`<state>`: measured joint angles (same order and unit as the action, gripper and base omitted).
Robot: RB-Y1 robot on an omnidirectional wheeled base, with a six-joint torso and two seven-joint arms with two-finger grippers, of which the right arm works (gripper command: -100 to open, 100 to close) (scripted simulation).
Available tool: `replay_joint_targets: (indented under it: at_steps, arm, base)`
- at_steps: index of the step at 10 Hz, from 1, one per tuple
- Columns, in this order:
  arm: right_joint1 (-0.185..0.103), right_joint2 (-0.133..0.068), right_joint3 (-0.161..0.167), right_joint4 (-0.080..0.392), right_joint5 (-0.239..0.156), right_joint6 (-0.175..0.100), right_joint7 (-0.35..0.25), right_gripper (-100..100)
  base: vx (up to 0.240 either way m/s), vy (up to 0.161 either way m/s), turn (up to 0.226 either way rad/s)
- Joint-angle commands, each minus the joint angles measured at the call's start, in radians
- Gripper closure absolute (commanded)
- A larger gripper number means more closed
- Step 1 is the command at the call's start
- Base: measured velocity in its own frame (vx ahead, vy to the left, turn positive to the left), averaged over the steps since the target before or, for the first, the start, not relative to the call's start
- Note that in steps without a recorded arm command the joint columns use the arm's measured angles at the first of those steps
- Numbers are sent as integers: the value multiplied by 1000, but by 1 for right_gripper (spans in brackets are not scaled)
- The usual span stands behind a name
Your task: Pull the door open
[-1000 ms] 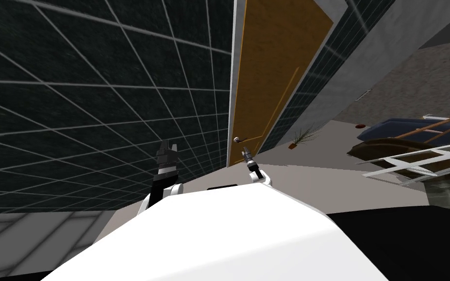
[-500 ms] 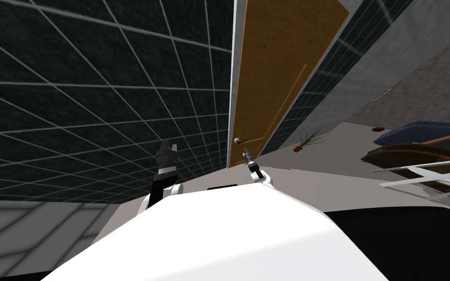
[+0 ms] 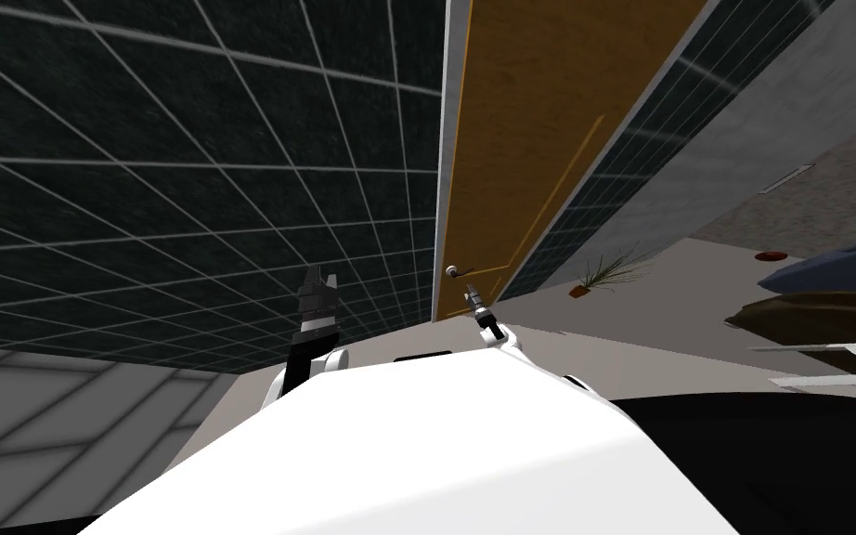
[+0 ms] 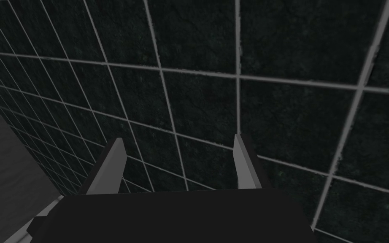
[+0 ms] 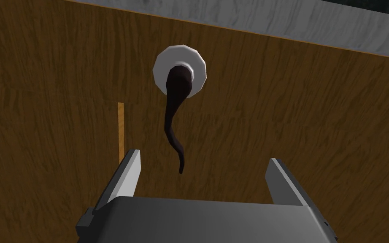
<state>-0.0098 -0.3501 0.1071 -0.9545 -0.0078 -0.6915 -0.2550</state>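
Points the right gripper (image 5: 203,156) at the dark handle (image 5: 174,118) on the brown door (image 5: 63,105), fingers apart, lever tip lined up between them for a squeeze, not touching yet. Holds the left gripper (image 4: 179,143) open too, aside by the tiled wall (image 3: 185,186).

My left gripper (image 4: 179,164) has 2 thin, light grey fingers (image 4: 112,162), flat blades with slanted tips, set on a broad black box. My right gripper (image 5: 204,177) carries the same 2 blades, but its box looks mid-grey with rounded corners. From the head camera, my left forearm (image 3: 305,344) is black and dark grey with a paler band above a white shell. My right forearm (image 3: 500,339) is slim and white with a dark joint.
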Motion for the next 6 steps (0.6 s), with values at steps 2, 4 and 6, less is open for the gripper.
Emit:
replay_joint_targets:
  at_steps: [2,4,6]
  arm:
    - [-22,-13,4,60,-3,-14,-6,-100]
    - [-34,-21,6,91,-4,-21,-10,-100]
    - [-35,-23,6,91,-5,-19,-11,-100]
  base:
    - [37,-74,89]
    - [15,-59,63]
    - [10,-35,22]
